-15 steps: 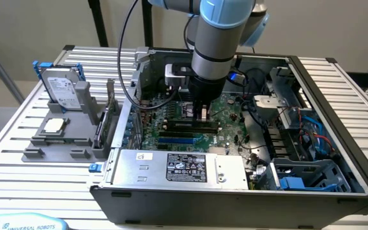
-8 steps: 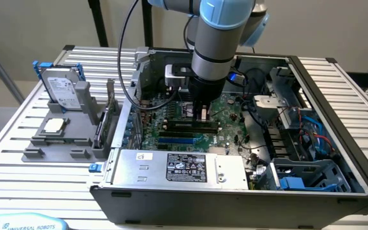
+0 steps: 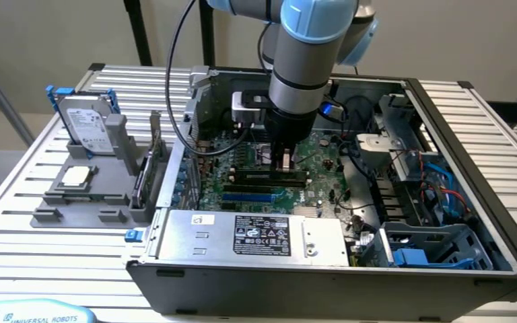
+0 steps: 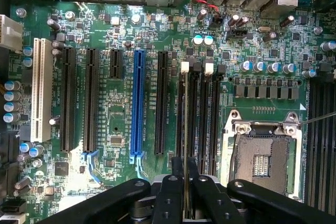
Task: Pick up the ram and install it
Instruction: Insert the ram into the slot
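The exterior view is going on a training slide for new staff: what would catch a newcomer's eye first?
Probably the blue-jointed robot arm reaching down into the open computer case. Its gripper is closed on the ram, a thin stick held edge-on over the black memory slots of the green motherboard. On the exterior view's left, a grey holder carries a hard drive.

bright, even light (soft shadows inside case)

The case [image 3: 474, 134] lies open on the worktop [image 3: 25, 222], board [image 3: 240, 195] inside. The gripper [image 3: 284, 163] hangs over the board's slots [image 4: 202, 114], holding the ram [image 4: 185, 129] edge-down in one. A rack [image 3: 88, 195] stands at the exterior view's left of the case.
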Controlling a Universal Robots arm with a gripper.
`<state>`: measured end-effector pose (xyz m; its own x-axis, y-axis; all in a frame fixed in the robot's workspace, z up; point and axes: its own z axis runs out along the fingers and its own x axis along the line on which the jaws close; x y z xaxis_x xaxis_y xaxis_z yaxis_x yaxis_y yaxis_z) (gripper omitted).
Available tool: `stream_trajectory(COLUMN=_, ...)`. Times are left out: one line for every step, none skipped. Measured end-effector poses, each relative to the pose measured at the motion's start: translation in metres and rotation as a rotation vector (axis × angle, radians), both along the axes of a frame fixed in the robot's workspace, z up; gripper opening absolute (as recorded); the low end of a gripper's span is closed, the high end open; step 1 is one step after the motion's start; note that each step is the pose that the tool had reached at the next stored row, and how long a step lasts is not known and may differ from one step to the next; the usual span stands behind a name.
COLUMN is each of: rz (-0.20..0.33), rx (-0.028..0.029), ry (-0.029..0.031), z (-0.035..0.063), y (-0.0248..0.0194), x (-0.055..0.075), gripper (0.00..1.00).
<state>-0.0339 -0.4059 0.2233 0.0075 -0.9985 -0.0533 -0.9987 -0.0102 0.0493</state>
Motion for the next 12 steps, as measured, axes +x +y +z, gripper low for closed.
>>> stream_trajectory(rz=0.000, rx=0.0001, ry=0.0000, z=0.0000, y=0.0000, x=0.0000, gripper=0.14)
stream_trajectory(rz=0.000, rx=0.0002, ry=-0.0001, z=-0.0001, y=0.0000, x=0.0000, gripper=0.14)
stream_trajectory(rz=-0.001, rx=0.0002, ry=0.0000, z=-0.0001, y=0.0000, x=0.0000, gripper=0.14)
stream_trajectory(rz=-0.002, rx=0.0002, ry=-0.0001, z=-0.0001, y=0.0000, x=0.0000, gripper=0.14)
stream_trajectory(rz=-0.003, rx=0.0002, ry=0.0000, z=-0.0001, y=0.0000, x=0.0000, gripper=0.14)
stream_trajectory(rz=-0.005, rx=0.0003, ry=-0.0001, z=-0.0001, y=0.0000, x=0.0000, gripper=0.14)
stream_trajectory(rz=-0.007, rx=0.0002, ry=-0.0001, z=-0.0001, y=0.0000, x=0.0000, gripper=0.14)
stream_trajectory(rz=-0.010, rx=0.0002, ry=-0.0001, z=-0.0001, y=0.0000, x=0.0000, gripper=0.14)
stream_trajectory(rz=-0.012, rx=0.0001, ry=0.0000, z=-0.0001, y=0.0000, x=0.0000, gripper=0.14)
stream_trajectory(rz=-0.015, rx=0.0002, ry=-0.0001, z=-0.0001, y=0.0000, x=0.0000, gripper=0.14)
stream_trajectory(rz=-0.017, rx=0.0002, ry=-0.0001, z=-0.0001, y=0.0000, x=0.0000, gripper=0.14)
stream_trajectory(rz=-0.019, rx=0.0002, ry=-0.0001, z=-0.0001, y=0.0000, x=0.0001, gripper=0.14)
